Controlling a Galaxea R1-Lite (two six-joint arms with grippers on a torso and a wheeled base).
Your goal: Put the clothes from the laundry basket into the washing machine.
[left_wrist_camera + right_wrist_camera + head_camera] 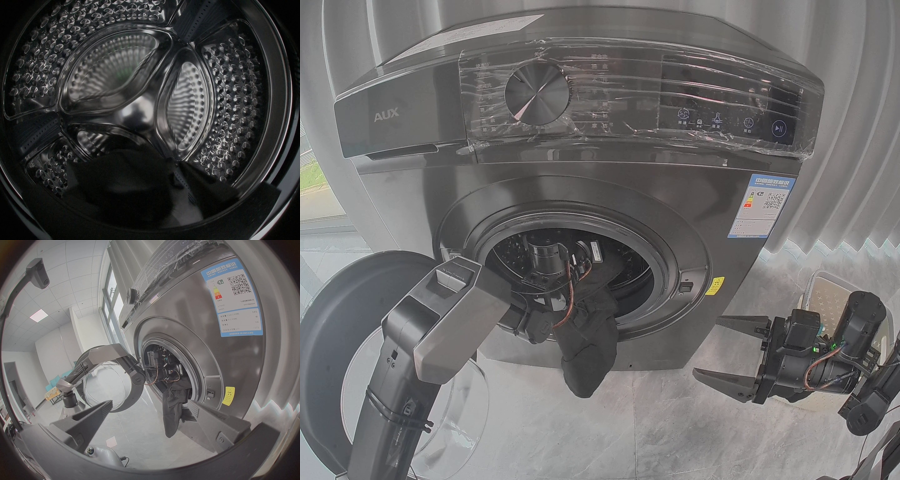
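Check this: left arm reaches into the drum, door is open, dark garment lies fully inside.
The dark garment is not fully inside: it hangs partly out over the door rim of the washing machine, as the head view shows. The left arm in the drum and the open door are right.

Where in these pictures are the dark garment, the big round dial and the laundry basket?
dark garment [587, 356], head view, on its free-hanging lower end.
round dial [536, 94], head view, on its centre.
laundry basket [824, 299], head view, on its pale perforated wall.
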